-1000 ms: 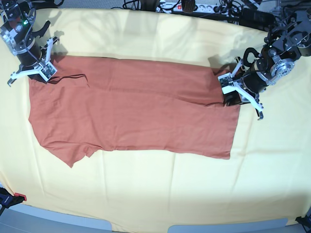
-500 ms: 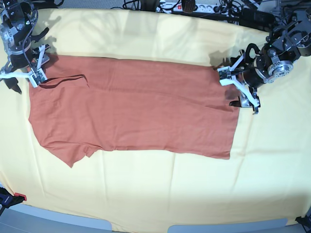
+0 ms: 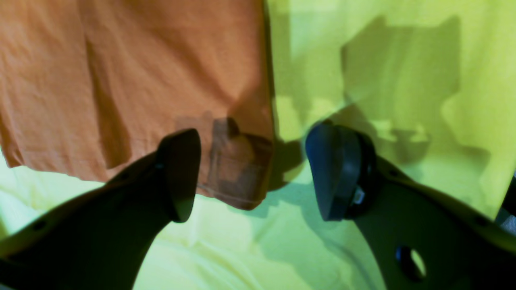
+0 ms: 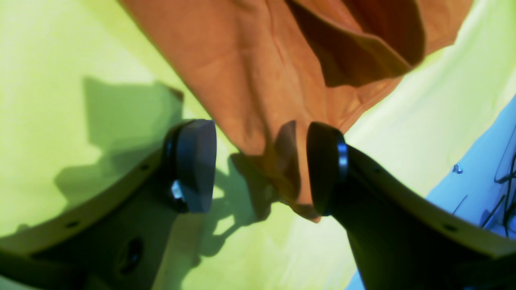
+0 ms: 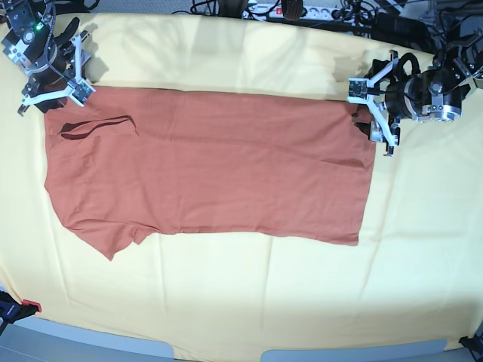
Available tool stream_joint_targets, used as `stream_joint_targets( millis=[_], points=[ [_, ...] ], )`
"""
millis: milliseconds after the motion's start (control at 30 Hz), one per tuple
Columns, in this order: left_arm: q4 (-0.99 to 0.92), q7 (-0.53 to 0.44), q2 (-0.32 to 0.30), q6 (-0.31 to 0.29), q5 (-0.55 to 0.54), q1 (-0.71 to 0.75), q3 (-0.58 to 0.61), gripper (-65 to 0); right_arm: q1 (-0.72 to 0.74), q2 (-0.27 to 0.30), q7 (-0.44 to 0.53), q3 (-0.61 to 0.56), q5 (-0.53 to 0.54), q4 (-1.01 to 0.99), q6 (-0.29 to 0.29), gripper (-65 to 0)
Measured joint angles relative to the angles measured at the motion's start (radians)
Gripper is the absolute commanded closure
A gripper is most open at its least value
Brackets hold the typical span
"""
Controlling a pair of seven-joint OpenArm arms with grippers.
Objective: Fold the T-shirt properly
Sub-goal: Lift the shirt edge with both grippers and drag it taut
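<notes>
One garment: T-shirt (image 5: 211, 177), flat on the yellow-covered tabletop (image 5: 241, 302).
Feel: probably light, limp, prone to creasing.
Hold: pinch corners or hems.
Left pincer (image 5: 375, 104): spread, empty, over hem corner.
Right pincer (image 5: 56, 72): spread, empty, over shoulder corner.

One T-shirt (image 5: 204, 170), rust-orange, also seen at (image 3: 133, 80) and (image 4: 282, 72). One pale yellow cloth (image 5: 241, 294) covering table. Two arms, one claw each: left claw (image 5: 373, 110) at base view's right, right claw (image 5: 56, 75) at its left; same pair close up at (image 3: 252, 177) and (image 4: 260, 167). Two fingers per claw, four in all, each pair spread apart. One power strip (image 5: 290, 10) at far edge. One small red item (image 5: 29, 306) at near-left corner; too small to identify.
</notes>
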Motion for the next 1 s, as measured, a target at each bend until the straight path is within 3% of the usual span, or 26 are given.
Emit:
stream_joint_targets(
  millis=[133, 300, 467, 567, 633, 733, 800, 933, 1000],
  points=[
    [-0.002, -0.004, 0.0, 0.0, 0.019, 0.0, 0.0, -44.5, 0.0, 0.002, 0.096, 0.004, -0.046, -0.087, -0.001, -35.9],
    [-0.024, -0.028, 0.0, 0.0, 0.027, 0.0, -0.001, -44.5, 0.011, 0.009, 0.129, 0.006, -0.053, -0.149, -0.012, -35.9],
    [-0.043, -0.049, 0.0, 0.097, 0.046, 0.0, -0.001, -44.5, 0.01, 0.019, 0.13, 0.006, -0.053, -0.152, -0.011, -35.7],
    [-0.05, -0.053, 0.0, 0.099, 0.046, 0.0, -0.001, -44.4, 0.01, 0.019, 0.141, 0.006, -0.054, -0.152, -0.011, -35.7],
    [-0.055, -0.06, 0.0, 0.092, 0.045, 0.0, -0.001, -39.0, 0.01, 0.019, 0.15, 0.006, -0.054, -0.154, -0.011, -34.7],
    [-0.065, -0.053, 0.001, 0.083, 0.051, 0.0, -0.001, -18.4, 0.008, 0.019, 0.165, 0.005, -0.056, -0.157, -0.01, -24.8],
    [-0.066, -0.042, 0.003, 0.08, 0.064, 0.002, 0.0, -9.9, 0.008, 0.019, 0.171, 0.005, -0.056, -0.157, -0.01, -22.4],
    [-0.068, -0.04, 0.003, 0.083, 0.065, 0.003, 0.0, -9.8, 0.008, 0.019, 0.171, 0.005, -0.056, -0.157, -0.008, -22.4],
    [-0.068, -0.037, 0.003, 0.084, 0.065, 0.002, 0.0, -12.8, 0.008, 0.019, 0.171, 0.005, -0.056, -0.157, -0.008, -23.0]
  ],
)
